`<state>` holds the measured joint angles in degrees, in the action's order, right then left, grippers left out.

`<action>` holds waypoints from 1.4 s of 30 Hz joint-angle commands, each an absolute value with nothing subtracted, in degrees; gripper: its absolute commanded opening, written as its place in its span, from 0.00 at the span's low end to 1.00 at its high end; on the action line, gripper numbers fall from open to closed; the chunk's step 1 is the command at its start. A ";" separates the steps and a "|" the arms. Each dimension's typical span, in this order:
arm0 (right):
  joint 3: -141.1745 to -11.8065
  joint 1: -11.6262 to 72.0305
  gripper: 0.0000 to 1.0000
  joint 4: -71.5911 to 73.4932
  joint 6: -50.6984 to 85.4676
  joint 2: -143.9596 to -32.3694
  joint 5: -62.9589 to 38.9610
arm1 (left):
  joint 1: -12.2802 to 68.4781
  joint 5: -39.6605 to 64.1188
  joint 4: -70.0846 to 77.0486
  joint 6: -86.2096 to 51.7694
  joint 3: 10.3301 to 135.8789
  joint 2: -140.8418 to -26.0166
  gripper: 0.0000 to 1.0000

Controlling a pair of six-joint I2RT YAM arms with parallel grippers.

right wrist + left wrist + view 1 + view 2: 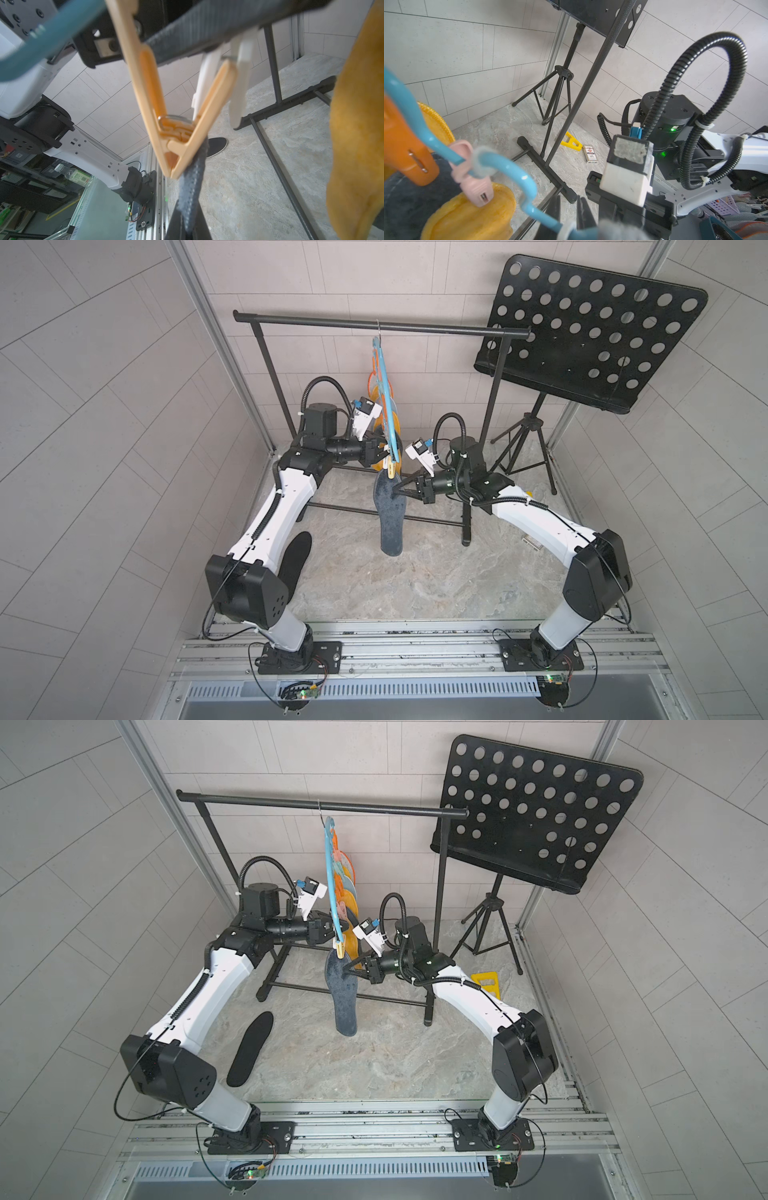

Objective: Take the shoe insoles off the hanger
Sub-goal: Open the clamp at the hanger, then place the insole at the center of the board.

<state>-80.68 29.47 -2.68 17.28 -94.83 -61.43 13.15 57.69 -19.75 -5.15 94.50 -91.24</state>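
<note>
Unclipping: dark grey fabric insole hangs under light-blue plastic hanger, right tool clamped shut on it. Left tool: grip cannot be told. Next: likely a downward tug.

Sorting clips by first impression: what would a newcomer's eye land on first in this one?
A light-blue hanger, seen edge-on and crowded with orange-yellow insoles, hangs from the black garment rack at the middle back. At its near end a dark grey insole dangles from a pale clip, with the right gripper shut on the insole and the left gripper at the hanger's lower end. A black insole lies on the floor beside the left arm.
</note>
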 commanded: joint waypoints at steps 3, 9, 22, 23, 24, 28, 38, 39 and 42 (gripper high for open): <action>-76.55 29.97 0.00 -7.75 16.06 -91.98 -61.19 | 13.01 55.21 -17.54 -5.61 96.81 -91.29 0.00; -65.27 32.30 0.00 -10.91 28.03 -88.32 -47.66 | 12.96 52.91 -17.83 -5.71 97.03 -91.19 0.00; -80.90 49.89 0.00 -6.04 56.75 -111.89 -30.95 | 12.92 48.76 -19.07 -5.89 96.77 -88.96 0.00; -84.07 50.13 0.00 -6.31 57.39 -114.68 -30.92 | 12.90 48.69 -19.07 -5.89 96.68 -88.86 0.00; -87.44 50.19 0.00 -6.33 58.29 -117.97 -31.30 | 12.86 48.69 -19.07 -5.82 96.55 -88.74 0.00; -99.24 50.27 0.00 -6.11 62.47 -129.70 -33.15 | 12.92 48.26 -19.50 -5.50 96.42 -88.53 0.00; -119.81 51.37 0.00 -7.30 68.86 -147.36 -36.47 | 12.91 48.22 -19.53 -5.36 95.90 -88.42 0.00; -120.92 51.42 0.00 -7.86 69.16 -148.14 -36.89 | 12.99 48.25 -19.51 -5.36 95.82 -88.35 0.00; -120.24 51.25 0.00 -8.46 68.49 -147.98 -36.54 | 12.91 48.12 -19.55 -5.19 95.46 -88.11 0.00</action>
<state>-119.74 50.92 -6.09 66.94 -147.92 -36.60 13.15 48.29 -20.18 -5.61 94.61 -90.19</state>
